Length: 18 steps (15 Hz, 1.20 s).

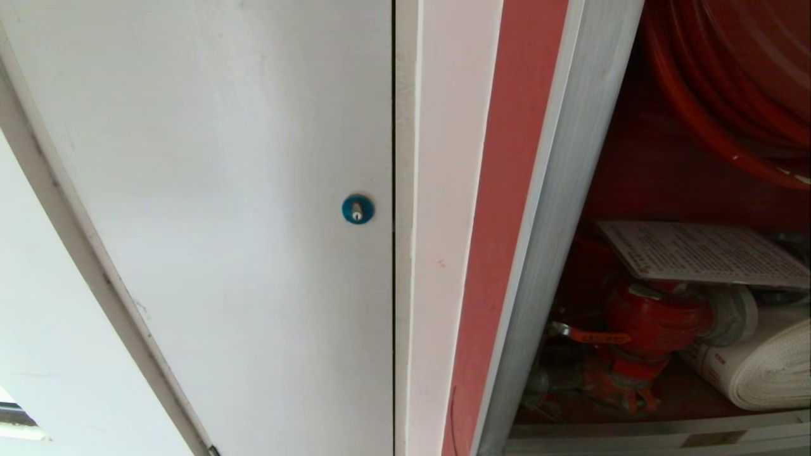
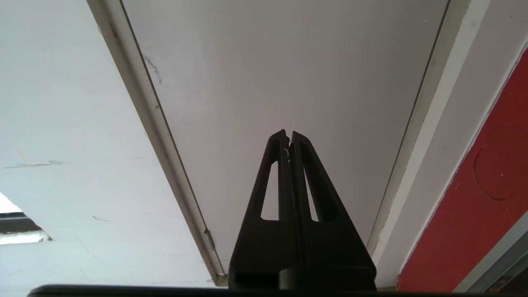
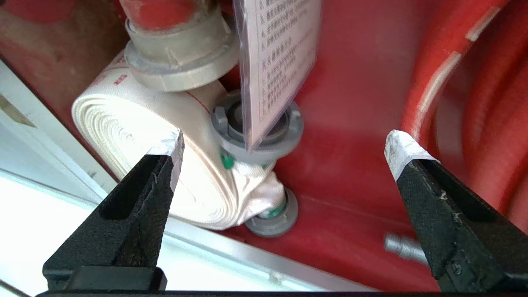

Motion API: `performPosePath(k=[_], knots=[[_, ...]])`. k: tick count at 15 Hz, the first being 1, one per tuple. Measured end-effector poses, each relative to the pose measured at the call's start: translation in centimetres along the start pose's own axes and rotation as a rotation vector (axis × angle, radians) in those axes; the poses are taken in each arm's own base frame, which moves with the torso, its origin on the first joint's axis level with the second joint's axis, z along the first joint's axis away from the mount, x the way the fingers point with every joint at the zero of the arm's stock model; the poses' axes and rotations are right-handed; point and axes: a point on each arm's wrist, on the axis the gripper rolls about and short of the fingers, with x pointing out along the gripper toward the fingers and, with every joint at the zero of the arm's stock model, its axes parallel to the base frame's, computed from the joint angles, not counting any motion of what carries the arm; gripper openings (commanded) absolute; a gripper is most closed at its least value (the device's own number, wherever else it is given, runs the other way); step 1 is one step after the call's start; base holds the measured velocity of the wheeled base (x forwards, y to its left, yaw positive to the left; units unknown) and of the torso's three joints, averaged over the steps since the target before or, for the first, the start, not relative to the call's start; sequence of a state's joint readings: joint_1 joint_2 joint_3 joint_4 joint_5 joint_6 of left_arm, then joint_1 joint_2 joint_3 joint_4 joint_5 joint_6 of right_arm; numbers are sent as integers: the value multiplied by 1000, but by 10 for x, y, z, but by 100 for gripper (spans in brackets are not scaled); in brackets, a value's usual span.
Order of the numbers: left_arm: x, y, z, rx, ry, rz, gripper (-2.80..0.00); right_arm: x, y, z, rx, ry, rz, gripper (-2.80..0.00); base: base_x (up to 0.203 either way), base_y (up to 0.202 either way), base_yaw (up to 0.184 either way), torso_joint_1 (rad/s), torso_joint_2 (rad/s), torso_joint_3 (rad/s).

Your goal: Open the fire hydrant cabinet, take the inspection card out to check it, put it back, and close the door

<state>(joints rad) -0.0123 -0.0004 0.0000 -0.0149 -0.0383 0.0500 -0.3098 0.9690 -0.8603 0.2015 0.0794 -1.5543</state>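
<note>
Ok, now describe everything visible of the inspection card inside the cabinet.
The inspection card is a thin, pale rectangular sheet printed with dense rows of small text, with a glossy clear edge that looks laminated. It lies across the red valve inside the fire hydrant cabinet, below the red hose reel and above the rolled white hose. In the right wrist view its corner overlaps a grey hose coupling. The open right gripper does not touch it.
</note>
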Motion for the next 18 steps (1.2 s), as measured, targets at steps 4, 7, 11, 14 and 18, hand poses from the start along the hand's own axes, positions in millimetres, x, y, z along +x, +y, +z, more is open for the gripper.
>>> performPosePath(k=[4,7,11,14,18], knots=[[0,0,0,0,0,0,-280,-25,11,2,-6,8,-59,0,0,0,0,0,0,0],[0,0,0,0,0,0,-280,-40,20,3,-10,10,-74,-280,0,0,0,0,0,0],[0,0,0,0,0,0,-280,-55,25,4,-10,9,-91,-280,0,0,0,0,0,0],[0,0,0,0,0,0,-280,-61,27,4,6,4,-106,-280,0,0,0,0,0,0],[0,0,0,0,0,0,-280,-65,28,5,30,-2,-124,-280,0,0,0,0,0,0]])
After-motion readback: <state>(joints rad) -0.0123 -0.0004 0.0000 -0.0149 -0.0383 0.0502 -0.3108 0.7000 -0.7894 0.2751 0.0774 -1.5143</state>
